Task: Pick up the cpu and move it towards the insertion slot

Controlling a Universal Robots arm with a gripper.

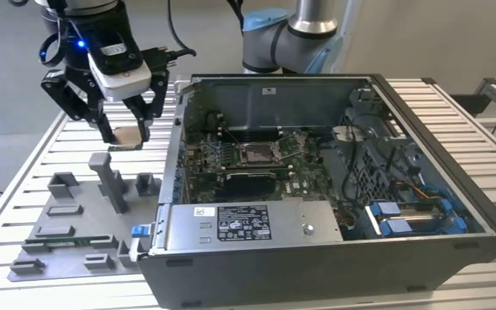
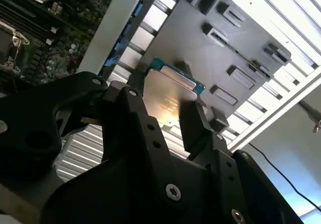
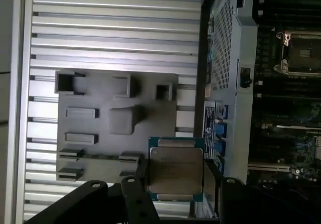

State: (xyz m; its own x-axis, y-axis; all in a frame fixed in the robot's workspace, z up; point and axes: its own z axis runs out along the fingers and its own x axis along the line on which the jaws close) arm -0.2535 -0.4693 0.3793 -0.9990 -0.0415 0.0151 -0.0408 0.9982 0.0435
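Black 2-finger gripper [image 2: 161,112] sits closest to the lens in both wrist views, jaws clamped on the cpu [image 2: 168,96]: small flat square chip, silvery metal lid, green rim. 1 finger on each of 2 opposite edges. Chip lies flat between the tips with its lid facing the wrist cameras.

First wrist view agrees: cpu [image 3: 175,171] pinched at the gripper [image 3: 175,185], with the flat grey fixture plate with block holders [image 3: 100,103] well behind it.

Exterior view: gripper [image 1: 126,137] at 10 o'clock in frame, cpu [image 1: 128,135] between the tips, held above the slatted aluminium table [image 1: 15,206]. Fixture plate [image 1: 67,258] at 6 o'clock of the chip. Open black computer case [image 1: 317,258] at 3 o'clock of the gripper.

Insertion slot [image 1: 257,153], a square socket with silver metal frame on the green motherboard, lies inside the case at about 3 o'clock of the cpu, well apart, with the case wall between them. Slot [image 3: 300,53] shows bare, nothing seated in it.
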